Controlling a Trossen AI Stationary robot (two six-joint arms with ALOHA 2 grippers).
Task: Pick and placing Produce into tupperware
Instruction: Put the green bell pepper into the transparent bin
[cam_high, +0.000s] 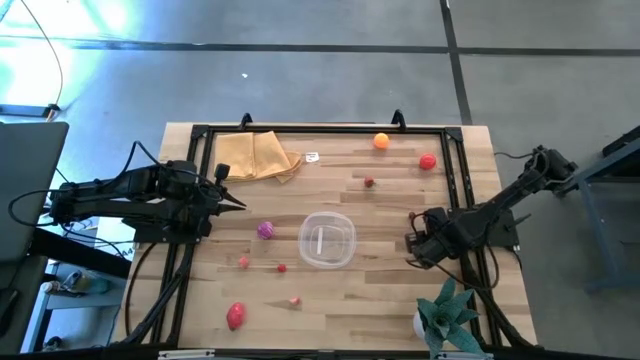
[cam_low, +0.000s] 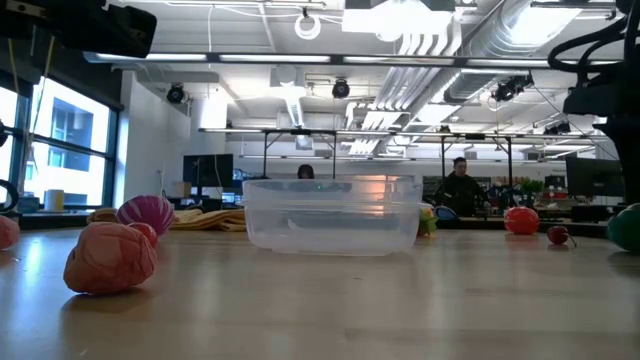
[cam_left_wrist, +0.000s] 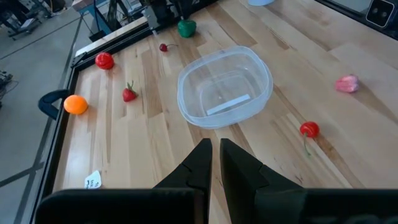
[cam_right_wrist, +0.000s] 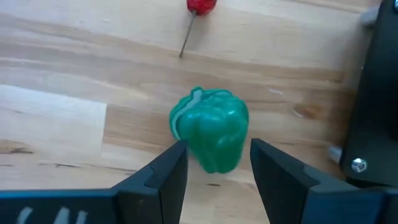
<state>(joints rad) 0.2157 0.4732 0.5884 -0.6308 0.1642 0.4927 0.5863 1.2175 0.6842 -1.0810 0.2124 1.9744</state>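
Right gripper (cam_right_wrist: 214, 171) spread open around green pepper (cam_right_wrist: 211, 137) on the bench (cam_high: 380, 300), right of empty tupperware (cam_high: 327, 240), left gripper (cam_left_wrist: 215, 155) nearly closed, nothing held, other produce scattered

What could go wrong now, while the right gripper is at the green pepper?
1. The right gripper is open with the green pepper only partly between its fingers; the rounded toy may slip out on closing.
2. A small cherry lies just beyond and could be knocked.
3. The tupperware is empty and light; a bump could shift it.
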